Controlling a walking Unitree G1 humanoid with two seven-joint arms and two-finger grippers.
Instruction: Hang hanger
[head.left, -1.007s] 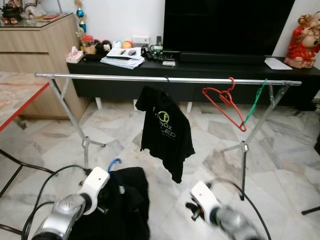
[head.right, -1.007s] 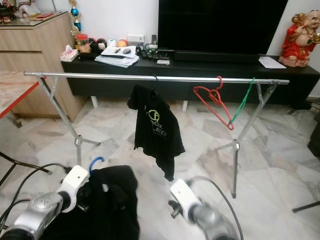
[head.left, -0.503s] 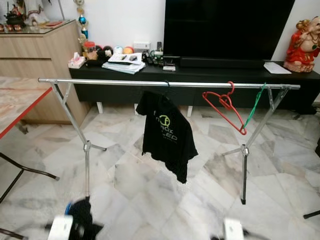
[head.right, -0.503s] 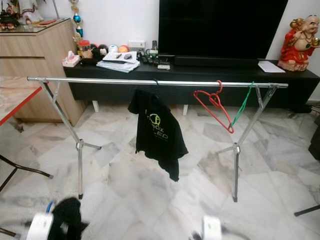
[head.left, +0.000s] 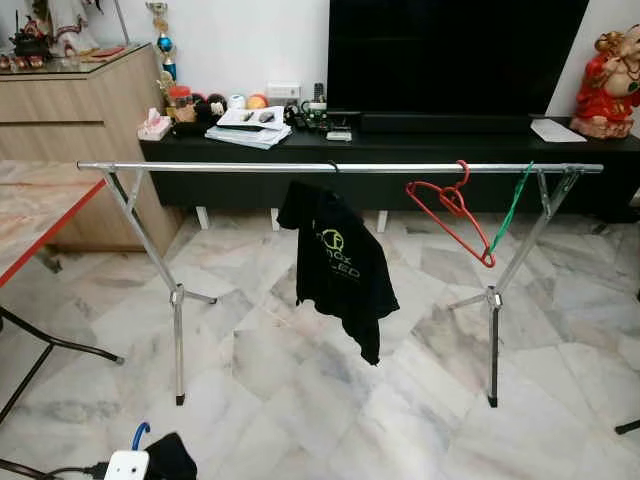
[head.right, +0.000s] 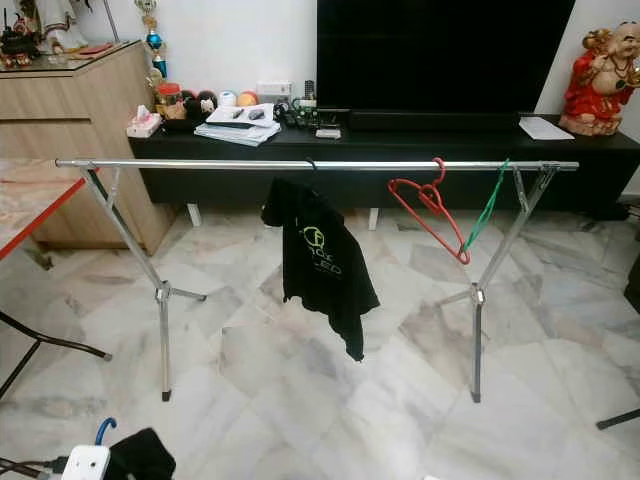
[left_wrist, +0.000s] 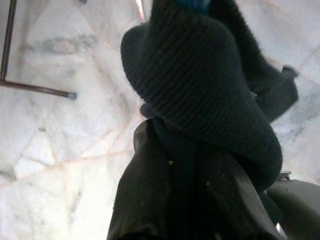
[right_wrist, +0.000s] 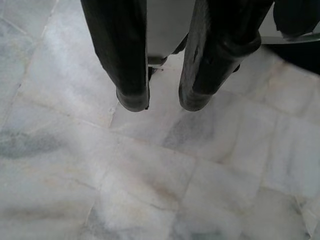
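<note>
Rail (head.left: 200, 167) bare left of shirt (head.left: 340, 265) —

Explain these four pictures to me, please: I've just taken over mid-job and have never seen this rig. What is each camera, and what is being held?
The two wide pictures come from the walking robot's head, looking forward and down at a long silver clothes rail on a marble floor. A black T-shirt with a green logo, an empty red wire hanger and a green hanger hang on it.

The two close pictures come from the wrists. The left pincer sits low at the picture's bottom edge and carries a dark knitted garment on a hanger with a blue hook; its two black fingers grip the cloth. The right pincer holds nothing, its two black fingers slightly apart above bare floor.

That garment is not yet on the rail.
</note>
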